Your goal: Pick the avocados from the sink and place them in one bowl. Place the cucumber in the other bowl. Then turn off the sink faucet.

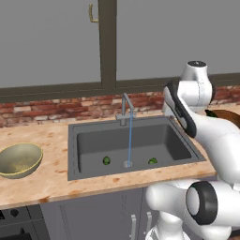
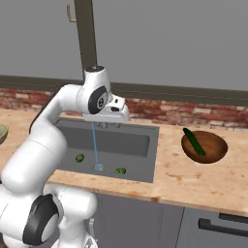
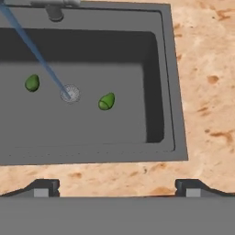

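Avocados (image 3: 106, 101) lie in sink (image 3: 156, 69) beyond the wide-spread claw (image 3: 117, 188).

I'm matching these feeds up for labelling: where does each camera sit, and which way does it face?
Left base view: behind the arm's left, facing sink, tap, olive bowl; arm lower right.
Right base view: behind its right, facing sink, brown bowl holding cucumber; arm lower left.
Hand view: on the hand, looking down into sink; open gripper.
All share two avocados and the water stream.
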Motion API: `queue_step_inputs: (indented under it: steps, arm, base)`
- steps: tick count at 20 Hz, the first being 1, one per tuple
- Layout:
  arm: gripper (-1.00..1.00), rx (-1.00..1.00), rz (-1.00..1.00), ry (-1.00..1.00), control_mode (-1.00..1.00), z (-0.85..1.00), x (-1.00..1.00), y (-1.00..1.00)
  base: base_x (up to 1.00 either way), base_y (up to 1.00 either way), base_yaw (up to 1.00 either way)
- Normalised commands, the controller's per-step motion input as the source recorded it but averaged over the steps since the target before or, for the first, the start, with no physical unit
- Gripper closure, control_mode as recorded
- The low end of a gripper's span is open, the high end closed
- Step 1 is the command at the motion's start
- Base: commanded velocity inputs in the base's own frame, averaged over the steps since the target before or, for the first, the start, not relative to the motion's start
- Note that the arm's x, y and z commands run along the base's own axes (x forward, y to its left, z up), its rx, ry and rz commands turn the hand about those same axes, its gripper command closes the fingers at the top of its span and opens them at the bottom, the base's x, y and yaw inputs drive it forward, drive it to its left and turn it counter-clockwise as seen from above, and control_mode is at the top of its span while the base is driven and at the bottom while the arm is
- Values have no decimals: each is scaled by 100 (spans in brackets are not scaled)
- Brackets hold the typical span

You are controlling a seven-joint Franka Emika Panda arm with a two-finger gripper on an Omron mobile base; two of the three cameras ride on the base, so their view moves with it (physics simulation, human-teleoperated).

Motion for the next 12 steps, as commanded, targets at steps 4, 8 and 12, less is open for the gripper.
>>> queue_step_inputs:
  steps: [4,8,12]
  arm:
    - [-100,2,-13,0,-100,-37,23,1]
    - [-100,6,-12,13,-100,-35,31,0]
    - [-100,5,-12,10,-100,-47,30,0]
  base:
    - [0,0,0]
    - [0,0,0]
    - [0,0,0]
